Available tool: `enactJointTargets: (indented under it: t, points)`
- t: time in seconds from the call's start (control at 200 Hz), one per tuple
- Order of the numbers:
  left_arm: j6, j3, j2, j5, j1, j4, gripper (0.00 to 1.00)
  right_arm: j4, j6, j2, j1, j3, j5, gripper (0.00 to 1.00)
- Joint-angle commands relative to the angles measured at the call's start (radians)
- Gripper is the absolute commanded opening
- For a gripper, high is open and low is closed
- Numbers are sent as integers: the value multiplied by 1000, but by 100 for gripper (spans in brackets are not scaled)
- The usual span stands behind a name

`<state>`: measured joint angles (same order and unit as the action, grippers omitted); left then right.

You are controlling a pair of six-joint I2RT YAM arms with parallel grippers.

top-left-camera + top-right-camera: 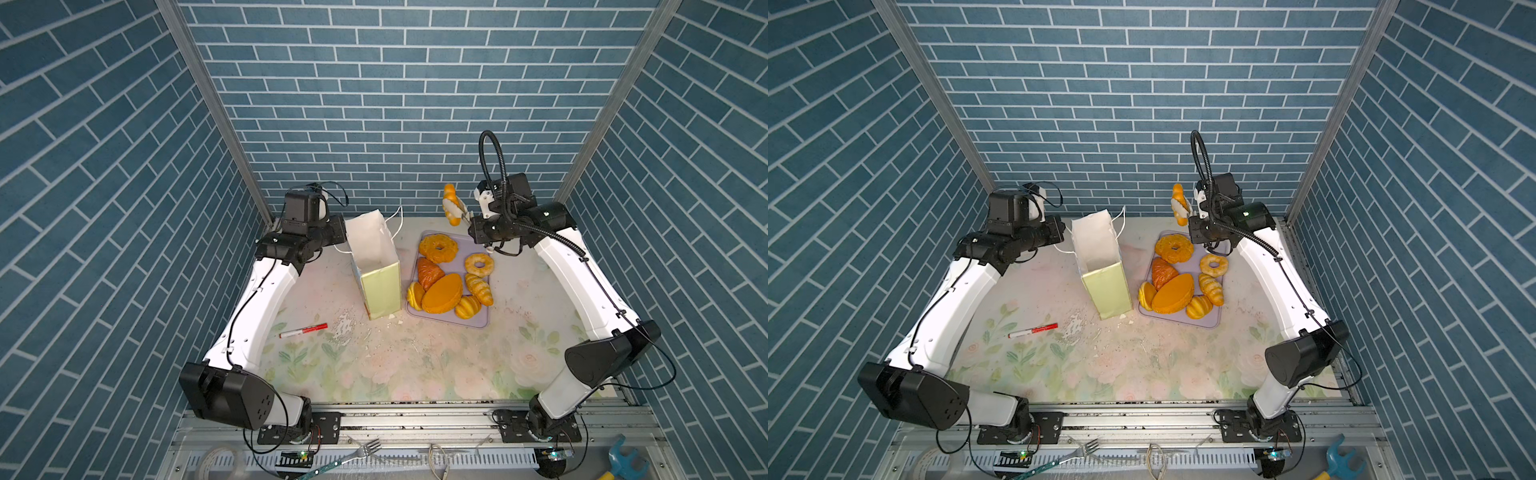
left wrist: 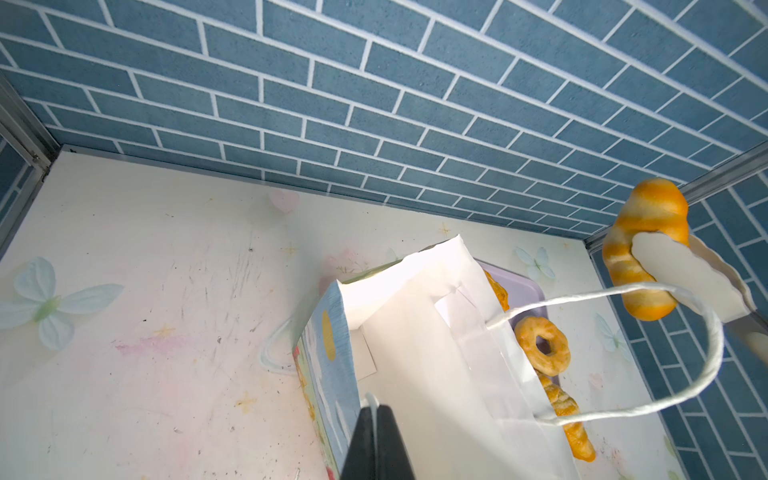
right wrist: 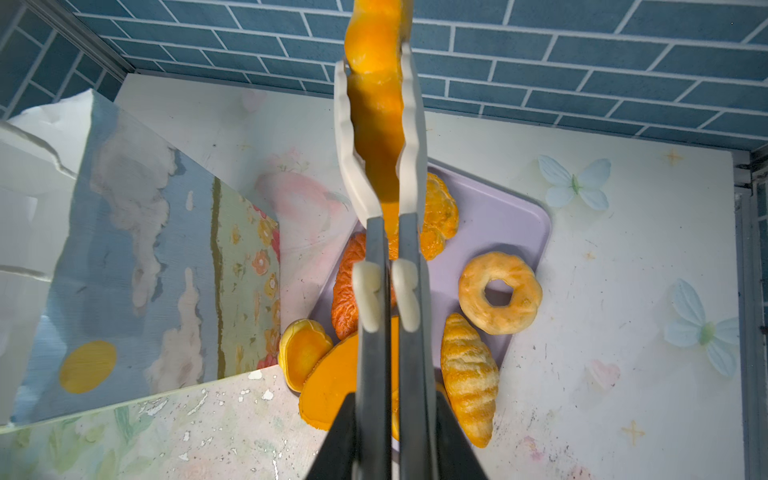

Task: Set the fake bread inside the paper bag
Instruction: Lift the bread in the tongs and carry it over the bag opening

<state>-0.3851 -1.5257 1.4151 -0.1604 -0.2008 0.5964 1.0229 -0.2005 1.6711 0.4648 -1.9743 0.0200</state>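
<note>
Pinching cord handle (image 2: 372, 405) with left gripper (image 2: 374, 440), fully closed, probably to steady paper bag (image 1: 378, 286) upright with mouth open. Clamping tongs (image 3: 411, 137) in right gripper (image 3: 392, 440), narrow. Squeezing ridged roll (image 1: 451, 203) mid-body via tongs, high over far end of tray (image 1: 478, 321), not yet above bag mouth. Hanging with long axis near upright, crosswise to tongs. Remaining bread (image 1: 442, 291) on tray.

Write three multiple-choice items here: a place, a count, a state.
1. The tall pale green paper bag stands: A) left of the flat lilac tray; B) on it; C) right of it.
2. Glossy orange ring doughnuts on the tray: A) one; B) two; C) four.
3. The right claw is: A) open, empty; B) shut on white-tipped metal tongs holding a ridged orange roll; C) resting on the tray.
1A: both top views show it left of the tray. 2B: one large, one small. 3B: tongs pinch the roll aloft.
</note>
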Motion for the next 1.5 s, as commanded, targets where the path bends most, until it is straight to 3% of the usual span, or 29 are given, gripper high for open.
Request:
enactJointTargets:
  t: [0.0,0.145,0.41,0.555,0.735,0.92,1.18,1.3,1.401,1.496]
  points:
    - [-40,28,-21,5,1,-57,6,-20,44,0,30,-58,40,20]
    - [-38,39,-30,11,0,-63,24,-15,63,0,59,-113,38,20]
    - [-9,46,-40,-4,0,-56,40,2,130,27,157,-255,49,21]
    - [10,50,-57,2,1,-48,43,23,165,63,241,-346,27,21]
    - [16,64,-66,-26,0,-53,42,13,286,85,382,-358,-52,22]
    - [15,84,-83,-22,0,-56,33,34,236,154,426,-390,-14,22]
    - [14,91,-88,-25,0,-49,12,101,176,194,464,-350,-101,22]
    - [15,100,-88,-25,0,-50,7,94,167,188,468,-312,-101,22]
    - [17,100,-90,-20,0,-49,7,122,166,201,472,-321,-106,26]
    - [16,100,-90,-17,1,-49,7,142,171,210,473,-322,-111,36]
